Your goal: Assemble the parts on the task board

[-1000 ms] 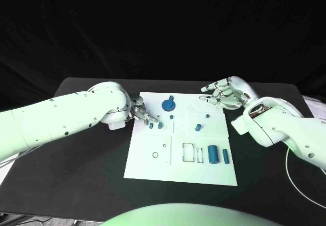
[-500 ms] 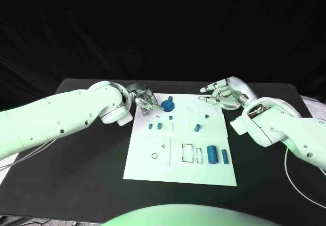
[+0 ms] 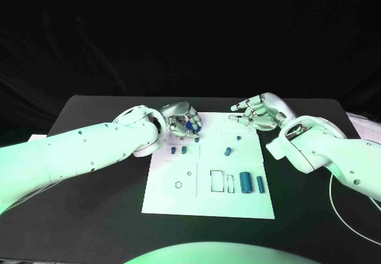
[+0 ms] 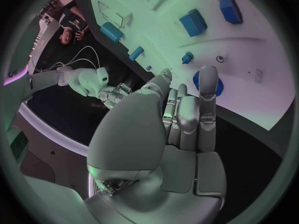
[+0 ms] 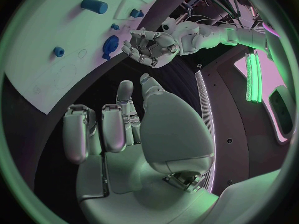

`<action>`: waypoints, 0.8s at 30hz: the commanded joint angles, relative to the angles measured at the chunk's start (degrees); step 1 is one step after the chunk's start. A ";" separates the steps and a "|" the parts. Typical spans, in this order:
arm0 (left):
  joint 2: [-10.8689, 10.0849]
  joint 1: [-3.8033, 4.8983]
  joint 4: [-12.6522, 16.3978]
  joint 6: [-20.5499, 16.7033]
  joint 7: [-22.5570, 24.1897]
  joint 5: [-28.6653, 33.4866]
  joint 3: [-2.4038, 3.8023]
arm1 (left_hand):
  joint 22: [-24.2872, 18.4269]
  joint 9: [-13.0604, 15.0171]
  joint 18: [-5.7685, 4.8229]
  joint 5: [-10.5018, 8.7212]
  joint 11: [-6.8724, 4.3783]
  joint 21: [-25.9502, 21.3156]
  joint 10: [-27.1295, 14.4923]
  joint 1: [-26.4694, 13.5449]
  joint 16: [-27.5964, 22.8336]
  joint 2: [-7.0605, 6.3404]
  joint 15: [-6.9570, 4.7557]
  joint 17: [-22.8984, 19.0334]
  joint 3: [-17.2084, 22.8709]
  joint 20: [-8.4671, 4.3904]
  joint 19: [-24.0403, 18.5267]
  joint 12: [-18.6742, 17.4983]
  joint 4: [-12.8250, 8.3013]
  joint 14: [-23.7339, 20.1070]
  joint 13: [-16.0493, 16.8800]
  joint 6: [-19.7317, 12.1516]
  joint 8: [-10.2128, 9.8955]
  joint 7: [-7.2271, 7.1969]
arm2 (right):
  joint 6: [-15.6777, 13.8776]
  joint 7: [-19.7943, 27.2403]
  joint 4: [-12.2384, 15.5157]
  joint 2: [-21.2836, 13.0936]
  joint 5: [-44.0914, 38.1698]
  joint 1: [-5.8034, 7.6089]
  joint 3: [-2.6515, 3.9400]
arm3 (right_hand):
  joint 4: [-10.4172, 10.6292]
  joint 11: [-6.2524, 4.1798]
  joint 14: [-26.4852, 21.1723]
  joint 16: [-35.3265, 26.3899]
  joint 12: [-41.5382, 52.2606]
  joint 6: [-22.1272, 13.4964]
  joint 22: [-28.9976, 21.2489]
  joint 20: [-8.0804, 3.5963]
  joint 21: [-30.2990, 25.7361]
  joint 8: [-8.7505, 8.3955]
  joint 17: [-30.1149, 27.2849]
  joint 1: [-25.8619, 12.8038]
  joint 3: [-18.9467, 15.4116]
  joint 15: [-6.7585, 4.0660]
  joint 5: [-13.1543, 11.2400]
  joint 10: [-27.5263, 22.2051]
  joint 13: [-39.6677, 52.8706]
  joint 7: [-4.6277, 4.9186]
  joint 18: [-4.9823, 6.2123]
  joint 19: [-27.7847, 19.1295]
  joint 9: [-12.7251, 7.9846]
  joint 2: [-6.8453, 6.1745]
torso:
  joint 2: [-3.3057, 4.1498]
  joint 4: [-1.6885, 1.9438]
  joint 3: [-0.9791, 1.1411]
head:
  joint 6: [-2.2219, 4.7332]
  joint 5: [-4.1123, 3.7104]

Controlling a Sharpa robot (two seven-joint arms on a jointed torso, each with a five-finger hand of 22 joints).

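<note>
The left hand (image 3: pixel 183 121) hovers over the far end of the white board (image 3: pixel 170 192), fingers loosely spread above a round blue disc (image 4: pixel 207 82) and holding nothing. The right hand (image 3: pixel 258 111) hangs just off the board's far right corner, fingers curled apart and empty. Small blue parts (image 3: pixel 247 180) lie scattered across the board on the black table (image 3: pixel 95 209).

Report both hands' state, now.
Left hand: open, fingers spread over the round blue part, holding nothing.
Right hand: open, fingers loosely curled, holding nothing.
</note>
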 commanded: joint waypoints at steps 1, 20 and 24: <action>1.06 -0.23 -1.06 2.78 -0.23 -8.74 -0.02 | 5.93 -0.84 -1.25 -0.55 -0.16 6.28 0.75 -1.40 4.86 -0.49 0.01 4.70 -0.41 -0.11 2.63 -0.73 0.47 2.00 -0.99 1.21 -0.73 0.06 | 0.75 0.30 0.06 0.10 -0.18 -0.07 -0.01 | -0.15 0.06 2.24 -0.20 -0.15 0.04 1.27 0.19 -0.25 -0.04 -0.05 0.19 -0.25 0.19 0.18 -0.43 -0.04 0.07 0.31 -0.36 0.08 0.41 | 0.06 -0.03 0.02 | 0.12 -0.03; 3.57 -0.79 -2.76 8.83 -5.85 -13.97 -0.04 | 16.26 -2.65 -3.06 -0.57 -1.07 16.99 5.38 -0.91 6.18 0.65 -0.90 3.56 2.15 -0.93 6.63 -1.98 -0.13 2.84 -3.20 6.49 -1.97 -0.44 | 0.98 0.37 0.07 0.24 -0.18 -0.11 -0.01 | -0.18 0.05 2.26 -0.16 0.00 0.05 1.30 0.19 -0.23 -0.03 0.02 0.32 -0.23 0.18 0.30 -0.39 0.03 0.06 0.30 -0.34 0.08 0.51 | 0.01 0.03 0.07 | -0.18 -0.37; 3.68 -0.79 -2.77 9.37 -5.89 -13.88 -0.04 | 17.09 -2.83 -3.19 -0.56 -1.29 17.77 6.25 -0.70 6.25 0.87 -1.07 3.32 3.08 -1.06 6.76 -2.15 -0.37 2.85 -3.41 7.31 -2.06 -0.61 | 1.01 0.37 0.07 0.25 -0.18 -0.11 -0.01 | -0.18 0.05 2.28 -0.11 0.09 0.06 1.29 0.19 -0.24 -0.03 0.09 0.37 -0.23 0.18 0.37 -0.37 0.07 0.06 0.30 -0.34 0.09 0.56 | 0.00 0.05 0.06 | -0.21 -0.44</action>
